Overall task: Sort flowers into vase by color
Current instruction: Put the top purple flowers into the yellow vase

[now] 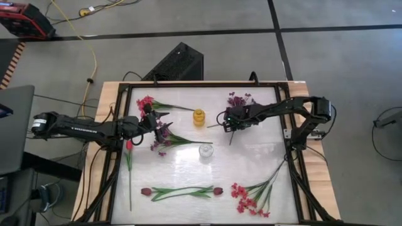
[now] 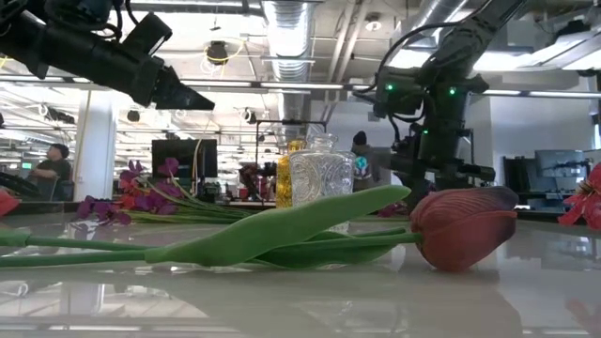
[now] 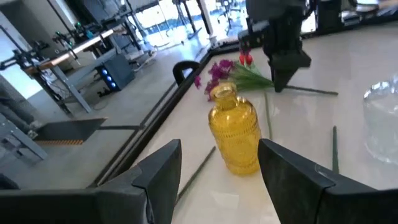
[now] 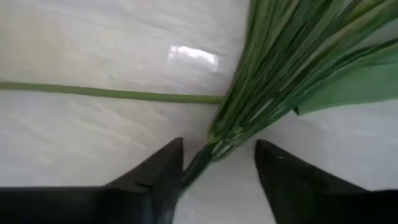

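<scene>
Between the right pincer (image 4: 217,163) fingers, spread, bundled thin green stalks (image 4: 249,112), left pincer (image 3: 219,168) wide, ribbed yellow glass vase (image 3: 235,132).

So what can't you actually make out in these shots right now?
- Right wrist view: the right gripper straddles a green stalk bundle; its blossoms are cut off by the edge.
- Low view: the yellow vase is mostly hidden behind the clear vase.
- High view: the grip on the stalks is too small to judge.

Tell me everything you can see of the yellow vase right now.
The yellow vase is a small amber bottle of ribbed, translucent glass, with a round body, narrow neck and flared lip. It stands upright and empty on the white tabletop near the far edge, between the two grippers. A thin green stalk lies close by its base; nothing grips it.
</scene>
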Controlling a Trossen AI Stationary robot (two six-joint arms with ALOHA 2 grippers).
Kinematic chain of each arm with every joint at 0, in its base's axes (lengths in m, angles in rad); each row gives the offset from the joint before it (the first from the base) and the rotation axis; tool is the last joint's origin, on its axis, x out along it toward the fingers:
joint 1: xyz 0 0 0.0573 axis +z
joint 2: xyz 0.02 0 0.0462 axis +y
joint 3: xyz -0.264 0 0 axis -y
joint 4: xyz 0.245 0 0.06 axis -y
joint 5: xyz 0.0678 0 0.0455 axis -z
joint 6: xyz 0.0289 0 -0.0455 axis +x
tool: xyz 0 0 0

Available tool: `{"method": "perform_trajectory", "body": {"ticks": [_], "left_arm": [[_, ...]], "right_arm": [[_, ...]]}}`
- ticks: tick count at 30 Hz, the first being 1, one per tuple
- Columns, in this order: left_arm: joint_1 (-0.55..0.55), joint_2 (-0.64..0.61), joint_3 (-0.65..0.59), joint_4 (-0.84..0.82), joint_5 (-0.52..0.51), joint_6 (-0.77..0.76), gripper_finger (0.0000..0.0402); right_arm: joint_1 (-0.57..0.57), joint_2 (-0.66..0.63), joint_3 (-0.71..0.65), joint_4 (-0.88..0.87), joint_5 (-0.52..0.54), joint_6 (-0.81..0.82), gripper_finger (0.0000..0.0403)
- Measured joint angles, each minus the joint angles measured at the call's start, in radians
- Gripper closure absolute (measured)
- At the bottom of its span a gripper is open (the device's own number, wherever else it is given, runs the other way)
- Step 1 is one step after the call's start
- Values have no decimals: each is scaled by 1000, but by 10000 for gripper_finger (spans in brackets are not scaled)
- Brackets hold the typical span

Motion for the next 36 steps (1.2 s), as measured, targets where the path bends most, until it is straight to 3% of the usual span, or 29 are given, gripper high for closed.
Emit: {"method": "perform_trajectory", "body": {"ticks": [6,7,13,17,19,21,24,26,31,36], "left_arm": [[18,0,0,28,-3,-1,198],[21,0,0,32,-3,-4,198],[36,0,0,53,3,-41,198],[53,0,0,54,5,-119,198],[60,0,0,46,6,-167,198],[66,0,0,24,6,-205,198],[74,0,0,-3,23,-241,198],[79,0,-1,-8,62,-258,198],[83,0,-1,35,117,-329,198],[82,0,-1,73,113,-360,198]], "right_arm": [[24,-100,4,-10,113,-41,368],[23,-137,5,-9,131,-45,379],[-6,-376,5,11,199,-156,367],[-17,-496,-70,314,249,-383,379],[-25,-522,-140,589,170,-560,379],[-49,-527,-215,879,10,-680,379],[-115,-471,-330,1345,-275,-717,379],[-157,-395,-383,1606,-385,-702,379],[-170,-131,-383,2014,-461,-666,379],[-137,79,-253,2081,-474,-655,379]]}}
